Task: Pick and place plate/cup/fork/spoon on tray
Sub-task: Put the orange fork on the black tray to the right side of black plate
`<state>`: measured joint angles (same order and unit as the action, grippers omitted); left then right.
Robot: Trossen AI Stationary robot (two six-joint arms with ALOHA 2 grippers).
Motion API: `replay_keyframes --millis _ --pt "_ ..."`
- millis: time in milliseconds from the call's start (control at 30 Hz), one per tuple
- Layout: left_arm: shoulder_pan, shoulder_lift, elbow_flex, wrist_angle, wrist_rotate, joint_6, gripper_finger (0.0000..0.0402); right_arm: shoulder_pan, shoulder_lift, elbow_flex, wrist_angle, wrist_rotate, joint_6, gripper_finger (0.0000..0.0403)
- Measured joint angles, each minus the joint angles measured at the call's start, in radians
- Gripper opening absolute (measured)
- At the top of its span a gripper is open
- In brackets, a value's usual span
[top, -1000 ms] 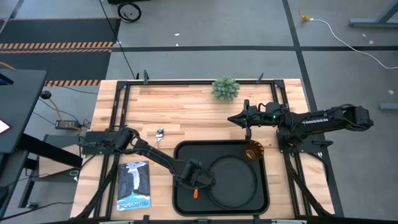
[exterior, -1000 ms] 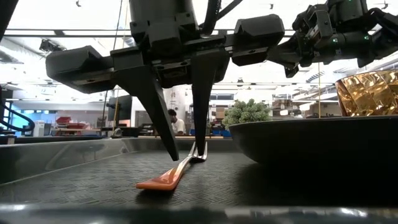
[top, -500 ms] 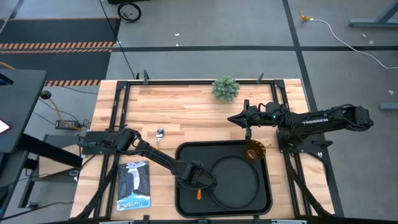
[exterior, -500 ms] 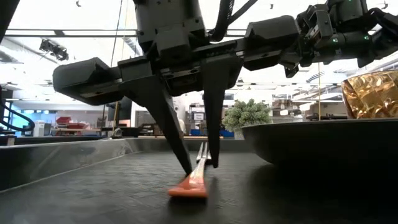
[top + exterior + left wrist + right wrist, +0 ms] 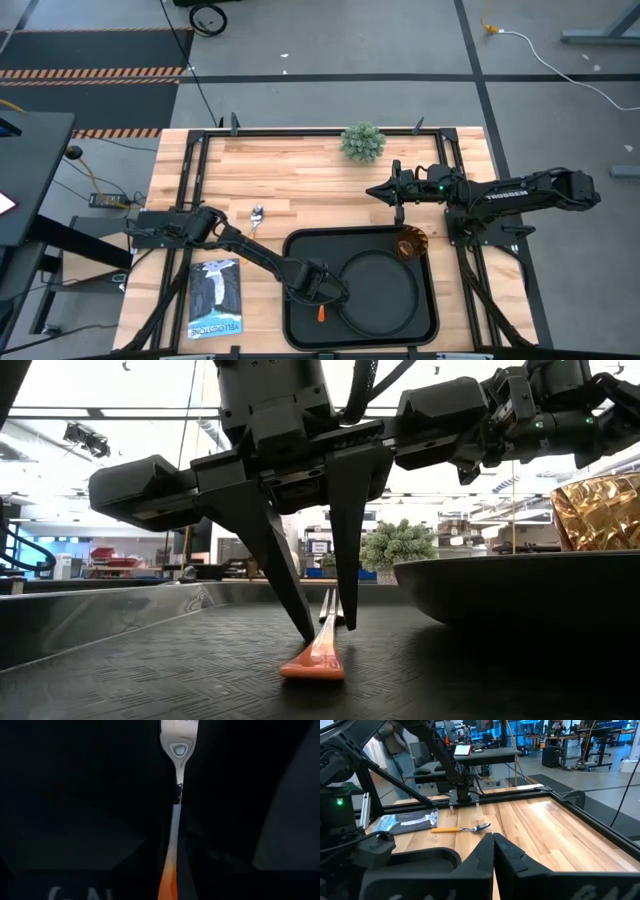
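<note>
The fork point(image 5: 318, 655) lies flat on the floor of the black tray point(image 5: 292, 322), its orange handle point(image 5: 320, 312) toward the near edge; it also shows in the left wrist view point(image 5: 175, 815). My left gripper point(image 5: 330, 632) points down over it, open, one finger on each side of the handle. The black plate point(image 5: 378, 288) and the amber cup point(image 5: 408, 243) stand in the tray. The spoon point(image 5: 256, 216) lies on the wood left of the tray. My right gripper point(image 5: 397, 207) is shut and empty, above the table beyond the tray's far edge. My left gripper comes from above with its fingers across the fork's handle. One fingertip point(image 5: 310, 636) stands right beside the handle point(image 5: 322, 645); whether it touches, I cannot tell. The fork rests on the tray floor.
A small green plant point(image 5: 362, 142) stands at the table's far edge. A blue booklet point(image 5: 215, 298) lies at the near left. The plate's rim point(image 5: 520, 585) rises close to the right of the fork. A black frame runs around the tabletop.
My left gripper has gone a little toward the table's right and near edges. The fork has turned: its handle end, which pointed toward the near left, now points at the near edge, and the fork lies flat.
</note>
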<state>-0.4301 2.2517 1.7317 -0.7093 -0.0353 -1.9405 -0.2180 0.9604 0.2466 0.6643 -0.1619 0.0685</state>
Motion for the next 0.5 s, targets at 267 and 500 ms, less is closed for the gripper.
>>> replay_keyframes --millis 267,500 --pt "0.001 0.0 0.0 0.002 -0.001 0.015 0.0095 0.0 0.0 0.0 0.0 0.0 0.0 0.0007" --pt "0.001 0.0 0.0 0.003 -0.004 0.025 0.0095 0.0 0.0 0.0 0.0 0.001 0.0 0.0007"
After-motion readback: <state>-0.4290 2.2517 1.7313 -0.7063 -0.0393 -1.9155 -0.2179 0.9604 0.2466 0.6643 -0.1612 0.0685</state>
